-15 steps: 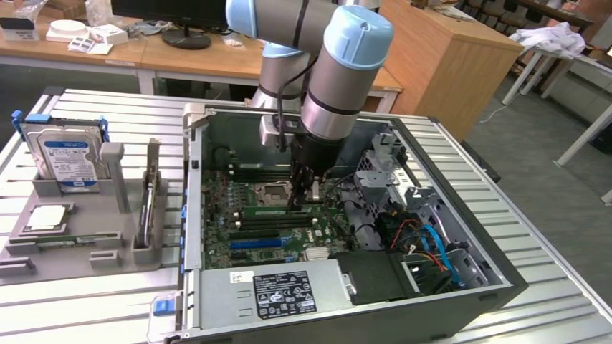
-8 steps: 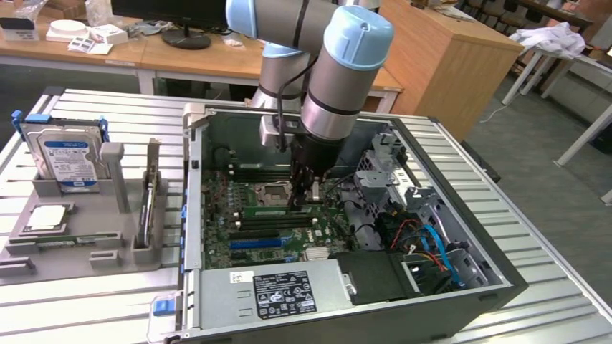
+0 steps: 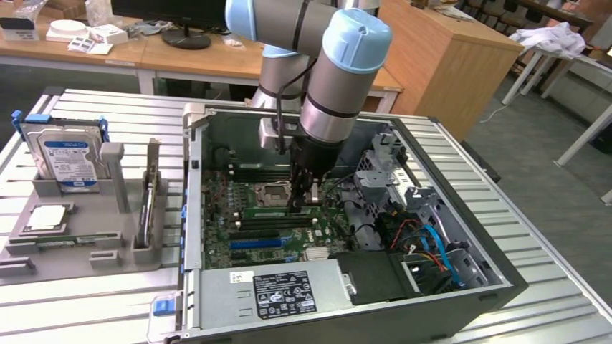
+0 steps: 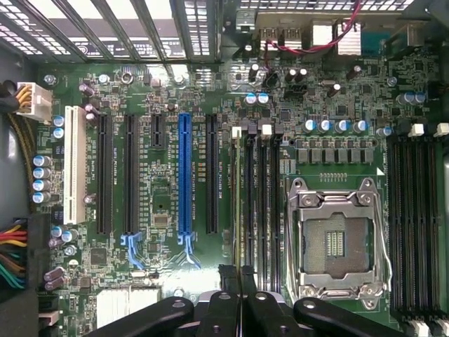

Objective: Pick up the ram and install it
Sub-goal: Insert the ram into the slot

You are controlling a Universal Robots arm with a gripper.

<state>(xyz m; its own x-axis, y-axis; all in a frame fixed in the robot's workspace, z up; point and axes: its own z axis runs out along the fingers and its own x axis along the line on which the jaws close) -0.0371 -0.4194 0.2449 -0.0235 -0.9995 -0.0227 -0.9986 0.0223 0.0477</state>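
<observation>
Green thin ram (image 4: pixel 238 203), edge-on, pinched in blk claw (image 4: pixel 238 271).

Bright, even room light; soft shadow inside the computer case (image 3: pixel 497 290).

Room's bright and evenly lit on my feed: grey floor (image 3: pixel 564 193), wooden desks (image 3: pixel 191 61) along the back, a tall wooden cabinet (image 3: pixel 440 57) beside them, ribbed metal workbench (image 3: pixel 86 308) up front.

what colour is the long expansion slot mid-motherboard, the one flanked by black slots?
Blue. The long expansion slot shows best in the wrist view.
</observation>
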